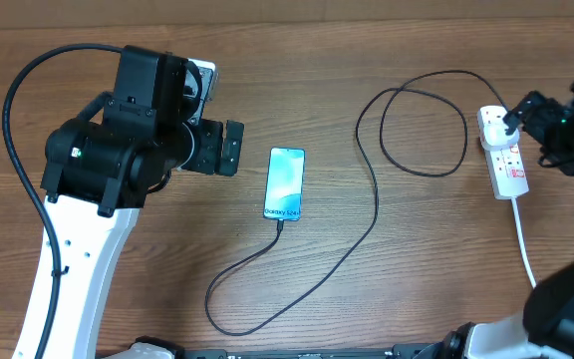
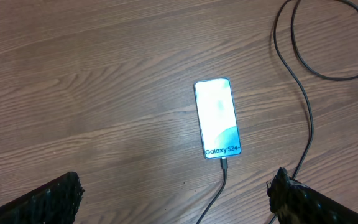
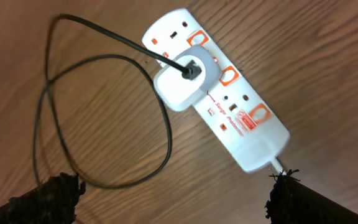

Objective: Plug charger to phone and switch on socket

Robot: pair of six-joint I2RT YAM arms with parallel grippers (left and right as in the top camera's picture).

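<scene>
Socket (image 3: 238,118) on the right side of the table (image 1: 436,269), white plug (image 3: 178,88) in its middle, black charger (image 3: 154,55) running out of that. Right gripper (image 3: 173,186) just above, wide open, holding nothing. Phone (image 1: 285,182) mid-table, charger tip at its bottom end; left gripper (image 2: 176,186) near it, wide open, empty too. Press the red switch (image 3: 229,75) beside the plug with one fingertip, slow, without bumping the plug.

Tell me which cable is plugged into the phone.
The thin black cable, entering the phone at its bottom; the white cord only leaves the power strip.

Overhead top-down, far; wrists close: left over phone (image 2: 217,118), right over socket (image 3: 253,134).
</scene>
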